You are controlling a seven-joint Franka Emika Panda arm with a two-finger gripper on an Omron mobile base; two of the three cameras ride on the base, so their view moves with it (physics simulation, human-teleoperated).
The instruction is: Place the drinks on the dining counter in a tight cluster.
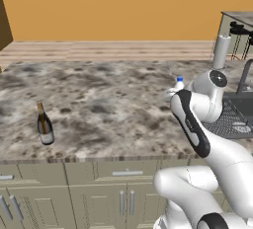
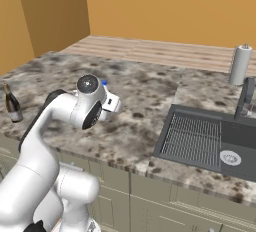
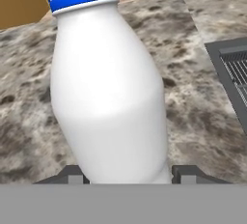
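A white water bottle (image 3: 108, 97) with a blue cap stands between my fingertips (image 3: 72, 174), and my gripper (image 3: 129, 174) is shut on its lower body. From the left base view its blue cap (image 1: 180, 81) and white upper body peek over my forearm; the right base view shows the cap (image 2: 104, 82) behind my wrist. A dark wine bottle (image 1: 45, 124) with a pale label stands upright near the front left edge of the marbled counter (image 1: 108, 99), far from my hand, and it also appears at the left edge of the right base view (image 2: 12, 105). A corner of the dining counter (image 1: 239, 16) with black stools shows at the far right.
A dark sink (image 2: 210, 136) with a grid mat lies to the right of my hand, with a faucet (image 2: 245, 96) behind it. A paper towel roll (image 2: 239, 65) stands at the counter's far right. Beige cabinet doors (image 1: 99, 198) run below the front edge.
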